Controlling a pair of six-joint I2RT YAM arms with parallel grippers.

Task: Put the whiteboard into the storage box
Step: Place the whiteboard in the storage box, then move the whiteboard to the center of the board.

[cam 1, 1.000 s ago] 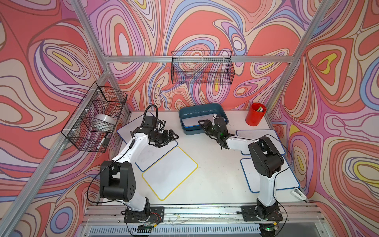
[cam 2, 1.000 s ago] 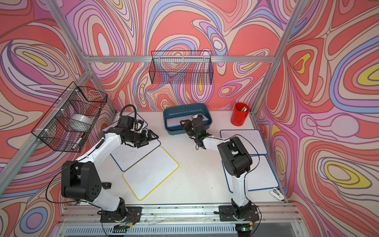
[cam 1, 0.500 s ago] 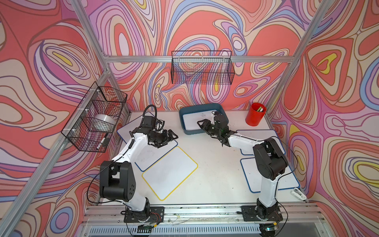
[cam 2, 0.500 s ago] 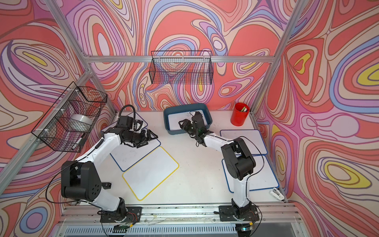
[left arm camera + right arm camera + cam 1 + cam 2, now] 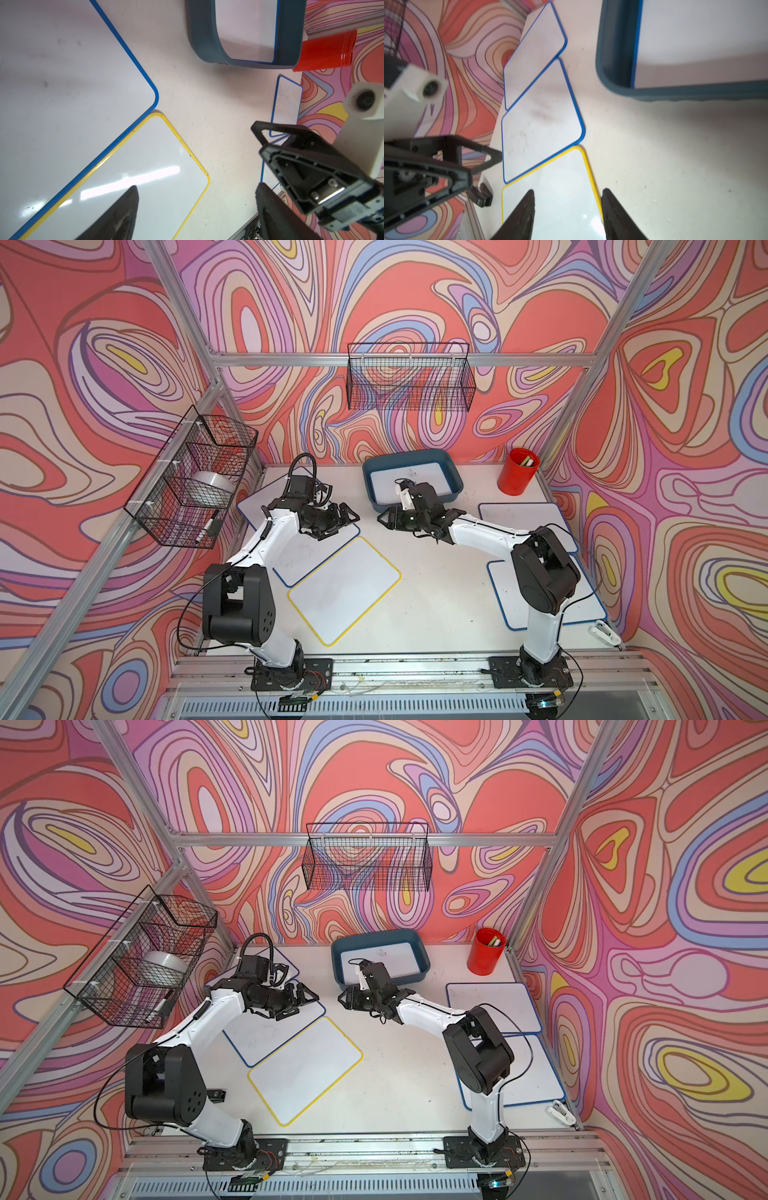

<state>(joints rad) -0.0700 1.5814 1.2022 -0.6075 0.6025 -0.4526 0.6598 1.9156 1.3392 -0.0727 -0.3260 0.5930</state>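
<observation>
The storage box, a teal tub, stands at the back centre with a blue-rimmed whiteboard lying flat inside. My right gripper hovers just in front of the box's near left corner, open and empty; in its wrist view the fingers frame a yellow-rimmed whiteboard. My left gripper faces it, open and empty, over the corner of a blue-rimmed board.
More blue-rimmed boards lie at back left and along the right side. A red cup stands at the back right. Wire baskets hang on the left wall and back wall.
My right gripper has drawn back from the box's front edge, moving left and toward the table's middle. The left arm has not moved.
</observation>
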